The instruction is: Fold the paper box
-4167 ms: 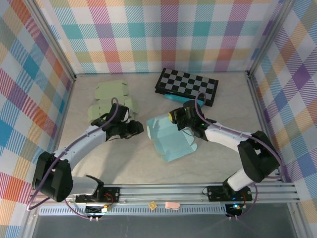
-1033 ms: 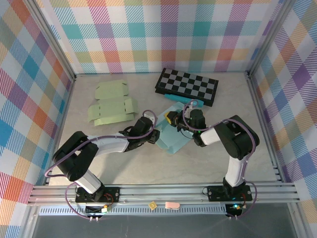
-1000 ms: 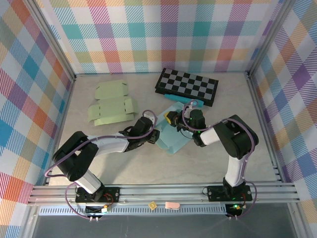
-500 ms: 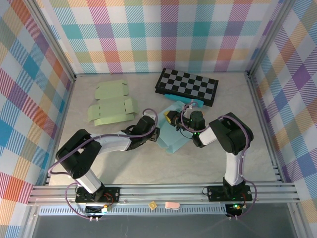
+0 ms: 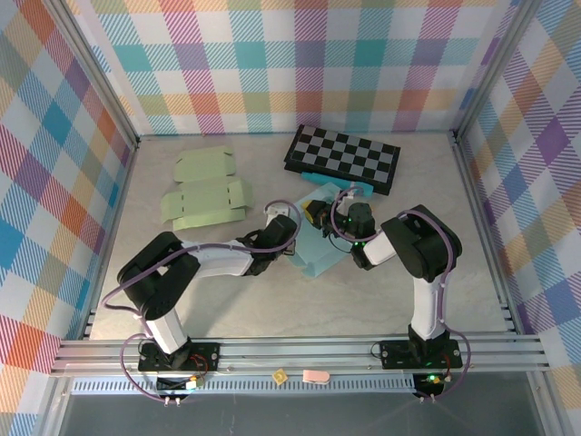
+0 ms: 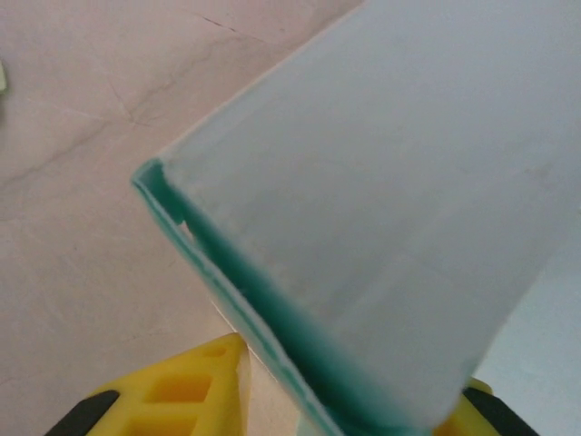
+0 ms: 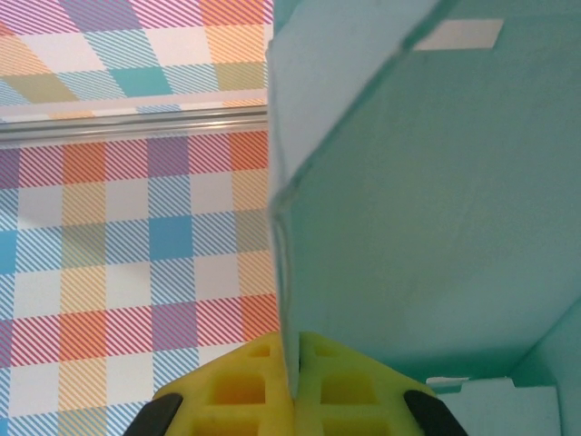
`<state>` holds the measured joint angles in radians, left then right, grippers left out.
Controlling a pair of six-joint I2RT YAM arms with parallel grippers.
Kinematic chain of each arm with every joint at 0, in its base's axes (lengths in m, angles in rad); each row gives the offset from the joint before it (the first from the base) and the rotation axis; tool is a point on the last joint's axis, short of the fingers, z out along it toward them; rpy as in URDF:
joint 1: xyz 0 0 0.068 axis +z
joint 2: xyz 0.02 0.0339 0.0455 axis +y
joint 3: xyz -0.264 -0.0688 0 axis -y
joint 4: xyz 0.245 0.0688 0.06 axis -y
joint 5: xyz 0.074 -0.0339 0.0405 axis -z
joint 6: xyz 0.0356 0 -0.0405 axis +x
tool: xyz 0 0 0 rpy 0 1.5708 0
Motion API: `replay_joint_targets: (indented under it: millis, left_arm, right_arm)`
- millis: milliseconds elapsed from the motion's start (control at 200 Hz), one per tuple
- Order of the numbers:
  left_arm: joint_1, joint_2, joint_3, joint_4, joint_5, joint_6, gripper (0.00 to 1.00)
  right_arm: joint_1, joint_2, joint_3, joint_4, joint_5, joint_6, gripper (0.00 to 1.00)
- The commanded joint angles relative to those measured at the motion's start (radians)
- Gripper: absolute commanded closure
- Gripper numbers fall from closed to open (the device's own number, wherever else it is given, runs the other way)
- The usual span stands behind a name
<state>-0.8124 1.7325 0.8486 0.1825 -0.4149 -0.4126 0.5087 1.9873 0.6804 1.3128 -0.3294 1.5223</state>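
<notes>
The desk [image 5: 272,309] carries the box [image 5: 316,257] near its middle, just in front of the chessboard [image 5: 345,156]. The box looks less flat than some seconds ago. My left pincer [image 5: 290,239] has moved in to the box's left edge and narrowed onto the doubled wall. The right pincer [image 5: 315,216] stays pinched on a thin flap. I judge only the right side is now held, and folding can continue once the left is too.

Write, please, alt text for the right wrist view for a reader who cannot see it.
The yellow right gripper, shut, pinches a thin panel of a teal paper box that rises above it. A plaid wall stands behind on the left.
</notes>
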Motion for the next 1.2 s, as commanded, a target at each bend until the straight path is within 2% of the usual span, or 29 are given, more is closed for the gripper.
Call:
replay_joint_targets:
  millis: [0,325,490,590,690,875,975,1055,1130,1195]
  left_arm:
    - [-0.015,0.033,0.046,0.013,-0.080,-0.042,0.78]
    - [-0.045,0.105,0.136,-0.044,-0.157,-0.057,0.96]
    - [-0.045,0.126,0.161,-0.072,-0.166,-0.062,1.00]
    - [-0.046,0.128,0.165,-0.086,-0.168,-0.065,1.00]
    - [-0.047,0.124,0.167,-0.108,-0.177,-0.062,1.00]
    - [-0.039,0.071,0.200,-0.219,-0.191,-0.048,1.00]
    - [-0.013,0.041,0.261,-0.358,-0.107,-0.059,1.00]
    - [0.013,0.017,0.313,-0.489,-0.027,-0.082,1.00]
    - [0.039,-0.001,0.359,-0.604,0.043,-0.100,1.00]
    - [0.067,-0.009,0.402,-0.699,0.112,-0.114,1.00]
  right_arm:
    - [0.016,0.034,0.000,-0.037,-0.051,0.023,1.00]
    - [0.019,0.024,0.016,-0.049,-0.018,0.053,1.00]
    - [0.022,0.007,0.018,-0.080,0.000,0.056,0.99]
    - [0.024,-0.015,0.016,-0.105,0.015,0.058,0.86]
    - [0.025,-0.065,0.010,-0.172,0.042,0.046,0.67]
    - [0.018,-0.237,-0.002,-0.363,0.105,0.026,0.37]
    - [0.012,-0.380,0.022,-0.587,0.142,0.012,0.24]
    - [0.008,-0.506,0.054,-0.831,0.201,-0.002,0.15]
    - [-0.001,-0.620,0.104,-1.041,0.251,-0.024,0.11]
    - [-0.016,-0.684,0.182,-1.259,0.273,-0.051,0.11]
